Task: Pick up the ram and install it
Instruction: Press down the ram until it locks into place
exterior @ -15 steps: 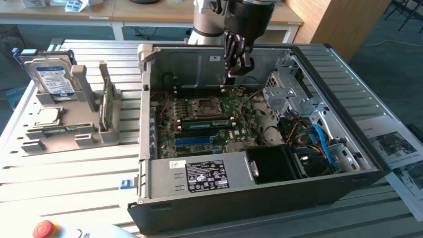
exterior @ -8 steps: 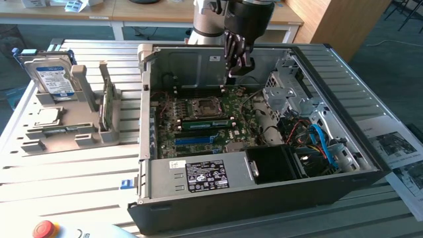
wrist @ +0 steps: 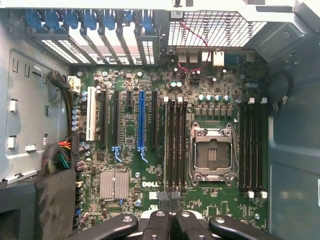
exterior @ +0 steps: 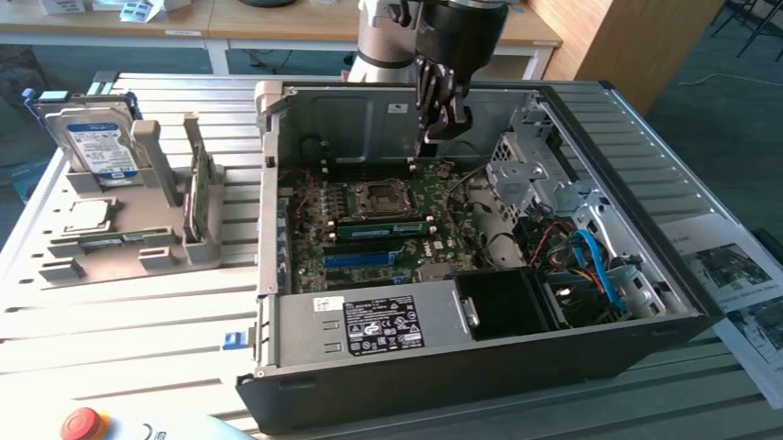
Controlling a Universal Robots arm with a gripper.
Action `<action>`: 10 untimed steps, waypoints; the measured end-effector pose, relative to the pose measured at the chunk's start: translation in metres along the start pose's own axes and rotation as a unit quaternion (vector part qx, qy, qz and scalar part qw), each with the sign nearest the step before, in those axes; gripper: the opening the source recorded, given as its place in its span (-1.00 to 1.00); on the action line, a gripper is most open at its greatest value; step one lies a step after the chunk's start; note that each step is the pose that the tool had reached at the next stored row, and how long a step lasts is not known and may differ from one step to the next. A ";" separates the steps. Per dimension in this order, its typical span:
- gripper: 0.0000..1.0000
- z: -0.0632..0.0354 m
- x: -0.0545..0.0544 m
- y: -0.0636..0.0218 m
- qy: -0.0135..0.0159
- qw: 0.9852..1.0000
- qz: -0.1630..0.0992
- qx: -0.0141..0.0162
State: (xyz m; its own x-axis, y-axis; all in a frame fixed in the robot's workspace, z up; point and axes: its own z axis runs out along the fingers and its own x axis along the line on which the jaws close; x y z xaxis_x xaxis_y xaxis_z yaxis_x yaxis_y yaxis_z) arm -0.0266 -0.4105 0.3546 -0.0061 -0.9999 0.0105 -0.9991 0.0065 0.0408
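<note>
My gripper [exterior: 438,131] hangs shut over the back of the open computer case [exterior: 685,312], above the motherboard [exterior: 367,234]. Its black fingertips [wrist: 163,196] are pressed together with nothing between them, over the end of the black memory slots [wrist: 175,145] beside the empty processor socket [wrist: 212,152]. A green strip [exterior: 381,225] lies along those slots in the exterior view; I cannot tell whether it is a seated ram. A thin green ram [exterior: 202,197] stands on edge in the grey holder [exterior: 123,252] at the exterior view's left, far from the gripper.
The holder also carries a blue-labelled hard drive [exterior: 98,142] and a square silver processor chip [exterior: 86,215]. Drive cages and loose cables [exterior: 588,257] fill the case's right side, and a grey power supply [exterior: 380,321] its front. Papers [exterior: 734,275] lie at the right. A red button [exterior: 83,423] sits front left.
</note>
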 end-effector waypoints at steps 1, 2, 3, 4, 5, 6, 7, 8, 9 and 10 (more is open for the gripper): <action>-0.79 0.0000 0.000 0.0000 0.000 1.000 0.000 0.000; -0.79 0.0000 0.000 -0.0001 0.000 1.000 0.000 0.000; -0.79 0.0000 0.000 -0.0005 0.000 1.000 0.000 0.000; -0.79 0.0000 0.000 -0.0012 0.000 1.000 0.000 0.000; -0.79 -0.0001 0.001 -0.0021 0.000 1.000 0.000 0.000; -0.79 -0.0001 0.001 -0.0032 0.000 1.000 0.000 0.000; -0.79 -0.0002 0.001 -0.0044 0.000 1.000 0.000 0.000; -0.79 -0.0002 0.002 -0.0059 0.000 1.000 0.000 0.000; -0.79 -0.0003 0.002 -0.0075 0.000 1.000 0.000 0.000; -0.79 -0.0004 0.002 -0.0092 0.000 1.000 0.000 0.000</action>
State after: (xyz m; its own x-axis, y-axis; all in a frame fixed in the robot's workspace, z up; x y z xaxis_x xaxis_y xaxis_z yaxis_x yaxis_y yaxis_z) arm -0.0175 -0.4126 0.3546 -0.0060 -0.9999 0.0106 -0.9991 0.0064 0.0410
